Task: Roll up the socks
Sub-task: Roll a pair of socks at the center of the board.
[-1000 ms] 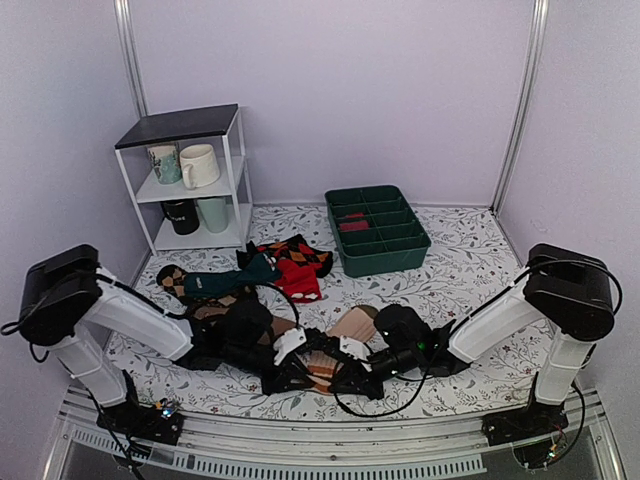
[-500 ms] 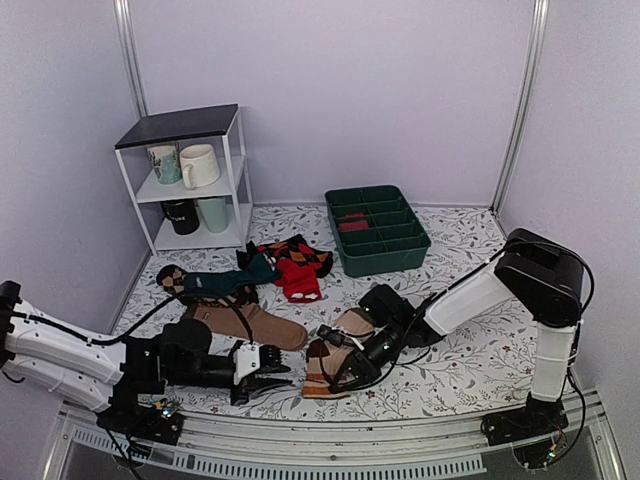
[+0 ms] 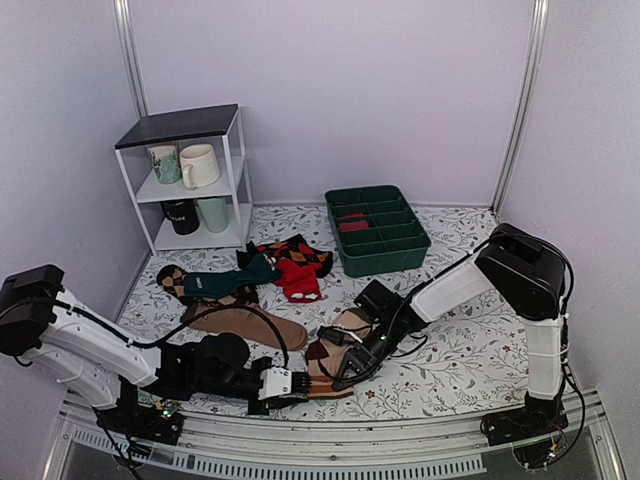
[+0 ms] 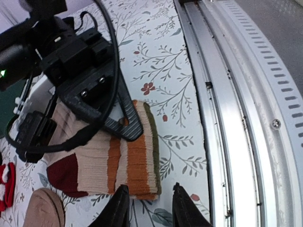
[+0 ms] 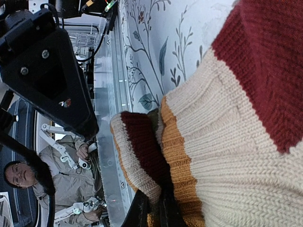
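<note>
The socks [image 3: 335,345] lie near the front middle of the table, with beige legs, a maroon heel and orange, olive and cream stripes. Their striped end is folded over [image 4: 135,161]. My right gripper [image 3: 345,368] lies low on the fold and is shut on the folded toe edge [image 5: 142,156], its fingers [image 5: 142,213] pinching the knit. My left gripper [image 3: 287,383] is open and empty at the table's front edge. Its fingertips [image 4: 120,203] stand just left of the folded end, apart from it. The right gripper's black body [image 4: 102,94] rests on the sock.
A plain brown sock [image 3: 245,325] lies left of the pair. A teal sock [image 3: 225,283] and red argyle socks [image 3: 295,265] lie behind. A green divided tray [image 3: 377,230] stands at the back, a white shelf with mugs [image 3: 190,180] back left. A metal rail [image 4: 236,118] runs along the front edge.
My left arm has swung back in and its open gripper has moved right, up to the folded end of the socks. My right gripper stays on the fold.
</note>
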`<state>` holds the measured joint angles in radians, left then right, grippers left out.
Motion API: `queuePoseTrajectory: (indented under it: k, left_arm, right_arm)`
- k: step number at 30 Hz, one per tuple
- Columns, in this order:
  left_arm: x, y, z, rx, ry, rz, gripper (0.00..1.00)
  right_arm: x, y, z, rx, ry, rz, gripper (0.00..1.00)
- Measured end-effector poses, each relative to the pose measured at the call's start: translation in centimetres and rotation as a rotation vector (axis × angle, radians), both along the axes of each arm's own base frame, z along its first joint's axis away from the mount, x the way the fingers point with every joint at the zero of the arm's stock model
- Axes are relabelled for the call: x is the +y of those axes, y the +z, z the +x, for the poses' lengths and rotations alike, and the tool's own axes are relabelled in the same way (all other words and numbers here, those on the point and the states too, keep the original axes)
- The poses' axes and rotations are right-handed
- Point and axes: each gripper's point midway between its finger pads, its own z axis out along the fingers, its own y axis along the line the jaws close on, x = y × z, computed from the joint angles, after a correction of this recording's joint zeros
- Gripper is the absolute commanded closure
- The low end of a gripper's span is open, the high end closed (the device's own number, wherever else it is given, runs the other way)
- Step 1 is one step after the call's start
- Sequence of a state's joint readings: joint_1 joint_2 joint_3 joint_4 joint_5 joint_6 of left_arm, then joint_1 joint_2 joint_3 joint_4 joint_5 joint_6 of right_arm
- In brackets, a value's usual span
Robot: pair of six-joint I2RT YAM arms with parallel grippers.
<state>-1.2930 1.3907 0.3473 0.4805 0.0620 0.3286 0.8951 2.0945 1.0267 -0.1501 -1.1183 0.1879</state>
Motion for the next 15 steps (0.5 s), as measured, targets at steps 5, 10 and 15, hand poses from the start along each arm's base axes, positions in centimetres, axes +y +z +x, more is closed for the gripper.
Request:
queuePoseTrajectory:
  k: [5, 10, 15]
  left_arm:
    - [-0.9, -0.2, -0.7, -0.023, -0.040, 0.000, 0.66]
    - [-1.6, -1.6, -0.4, -0.022, -0.036, 0.042, 0.66]
    - [-2.1, -2.7, -0.1, -0.034, -0.020, 0.076, 0.65]
  right_arm:
    - [-0.2, 0.0, -0.2, 0.010, 0.001, -0.009, 1.00]
    - [-0.2, 0.0, -0.1, 0.011, 0.001, -0.010, 1.00]
    - [-0.2, -0.1, -0.1, 0.012, 0.000, -0.011, 1.00]
